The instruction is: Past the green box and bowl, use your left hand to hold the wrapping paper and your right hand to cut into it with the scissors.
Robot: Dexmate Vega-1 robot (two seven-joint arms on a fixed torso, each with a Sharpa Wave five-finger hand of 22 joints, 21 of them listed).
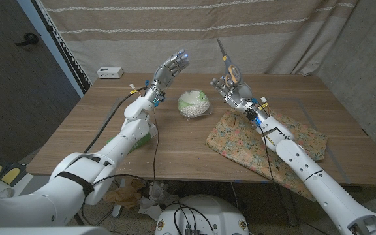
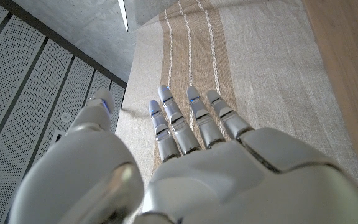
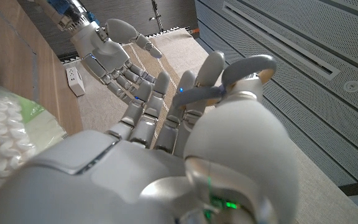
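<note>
The paper (image 1: 266, 140) lies flat at the near right of the counter (image 1: 175, 140), partly under the right forearm, its long axis running from far-left toward near-right. It looks thin, light and limp, likely to slide or bunch, so it should be pinned with spread fingers near an edge, leaving a free margin for the blades. Further back, the bowl (image 1: 194, 104) sits mid-counter. The right hand (image 1: 230, 83) hangs above the paper's far-left corner, fingers clamped on the scissors (image 1: 228, 62); these are stiff, with blades pointing up and away, long axis near upright. The left hand (image 1: 170, 67) is raised left of the bowl, fingers apart, holding nothing.
</note>
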